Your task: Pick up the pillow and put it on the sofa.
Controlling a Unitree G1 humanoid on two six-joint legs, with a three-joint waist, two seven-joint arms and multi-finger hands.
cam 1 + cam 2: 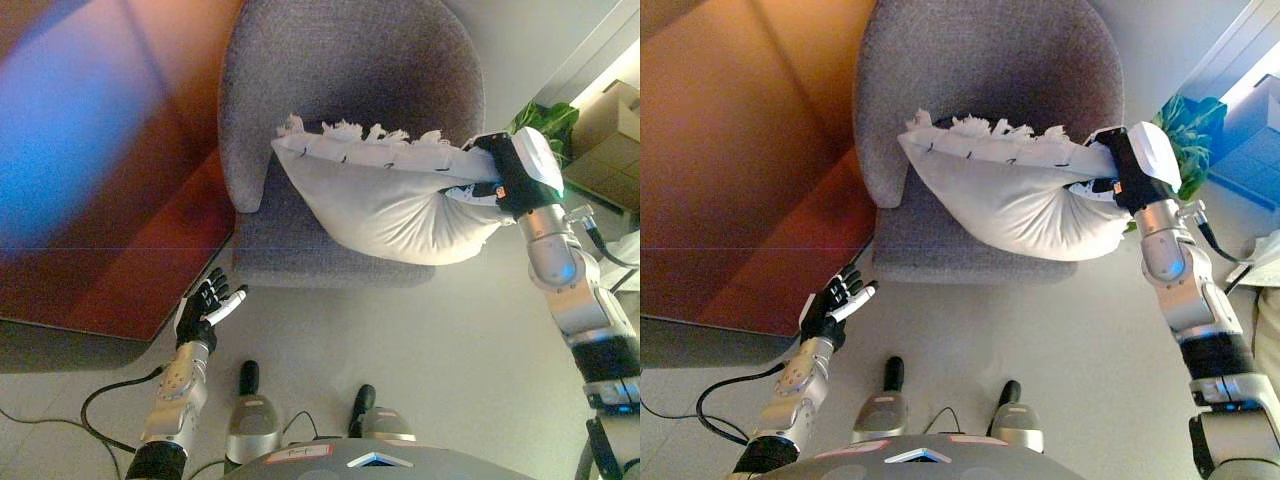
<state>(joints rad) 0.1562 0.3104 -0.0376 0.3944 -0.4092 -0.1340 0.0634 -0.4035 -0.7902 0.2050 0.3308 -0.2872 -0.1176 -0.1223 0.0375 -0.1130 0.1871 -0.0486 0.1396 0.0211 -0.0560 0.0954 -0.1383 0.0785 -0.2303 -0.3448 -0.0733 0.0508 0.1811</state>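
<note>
A white pillow [385, 195] with a fringed top edge hangs over the seat of a grey round-backed sofa chair [350, 70]. My right hand [490, 175] is shut on the pillow's right end and holds it up above the seat; the cloth bunches where the hand grips it. My left hand [205, 310] is open and empty, low over the floor in front of the chair's left corner, apart from the pillow.
A dark reddish-brown table or panel [120, 200] fills the left side beside the chair. A green plant [545, 120] and cardboard boxes [610, 130] stand at the right behind my right arm. Pale floor [400, 350] lies in front of the chair.
</note>
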